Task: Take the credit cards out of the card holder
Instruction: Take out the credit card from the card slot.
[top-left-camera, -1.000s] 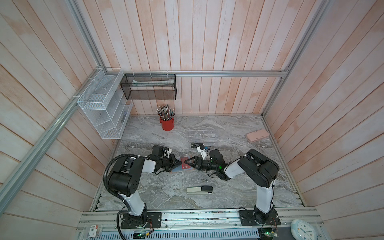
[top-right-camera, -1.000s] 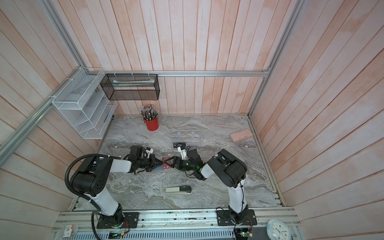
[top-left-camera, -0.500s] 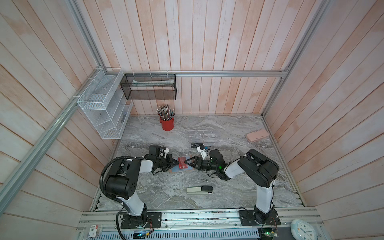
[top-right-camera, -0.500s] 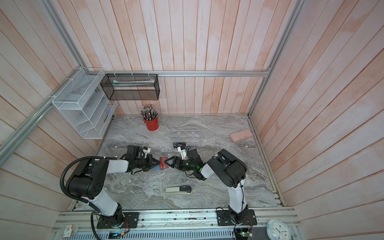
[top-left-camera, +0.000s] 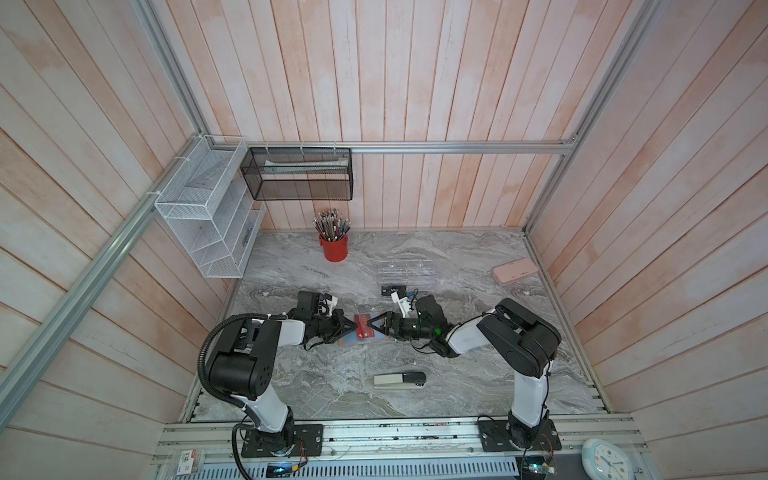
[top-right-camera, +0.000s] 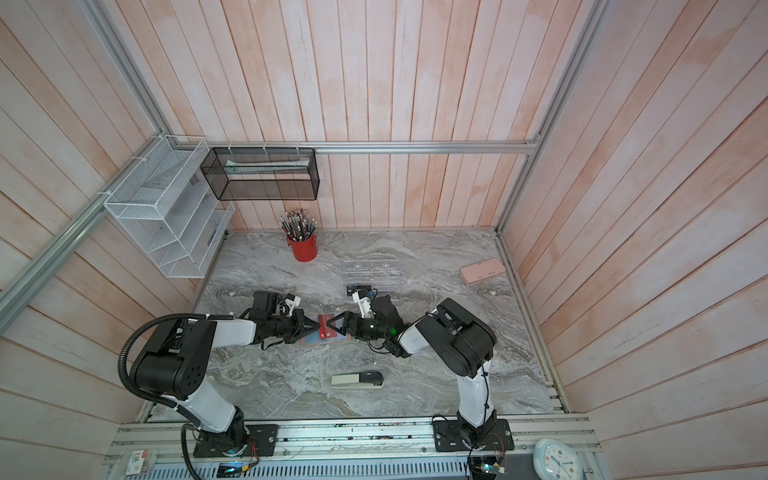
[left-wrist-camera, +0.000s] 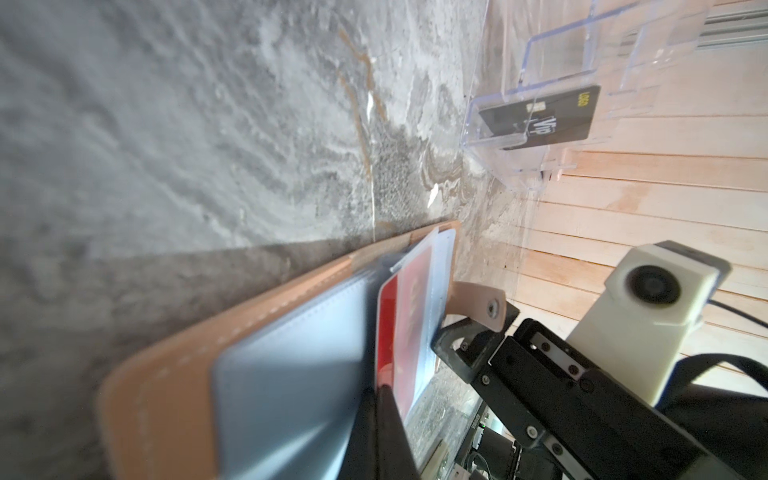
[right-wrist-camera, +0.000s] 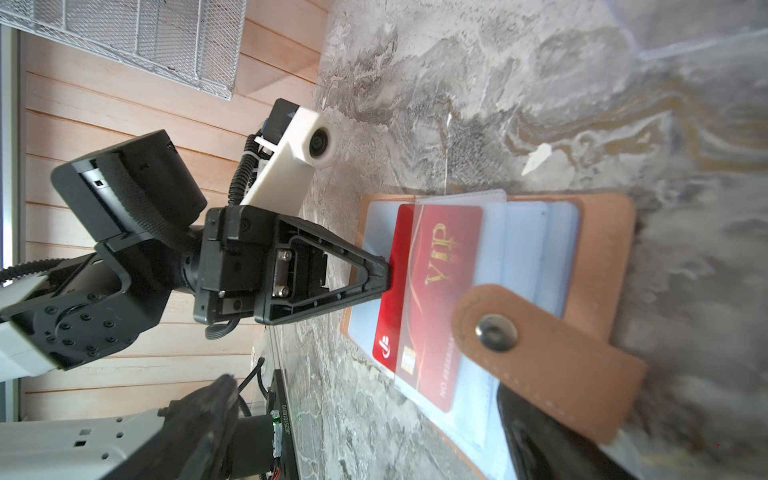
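Item one, left claw (right-wrist-camera: 387, 270): I read it pressed together on the bare long edge of the red plastic "VIP" card (right-wrist-camera: 436, 291), pinching that edge alone. The rest of the card sits behind a clear bluish sleeve of the tan-pink leather-look folding card holder (right-wrist-camera: 602, 257). Item two, right claw (top-left-camera: 374, 327): spread wide, gripping nothing. One finger (right-wrist-camera: 540, 449) lies under the holder's snap tab (right-wrist-camera: 540, 353), which rests on it; the other finger is blurred and well apart. Item three, arms: both reach low and nearly level over the grey marbled tabletop (top-left-camera: 457, 374). The claws are rolled onto their sides and point at each other, with their tips close together over the holder in both top views. Item four, task pieces: the holder lies open and flat near the table's middle, sleeves up, with the red card across it. A black "VIP" card (left-wrist-camera: 540, 116) stands in a slot of the clear acrylic rack (left-wrist-camera: 519, 166), near the right claw on its far side. Item five, room: I see bare marble on the near side of the holder as far as a grey-and-black stapler (top-left-camera: 399, 380), well apart. A red cup of pencils (top-left-camera: 334, 249) stands at the back wall and a long pink rounded case (top-left-camera: 514, 270) lies by the right-hand wall, both well clear of the arms.
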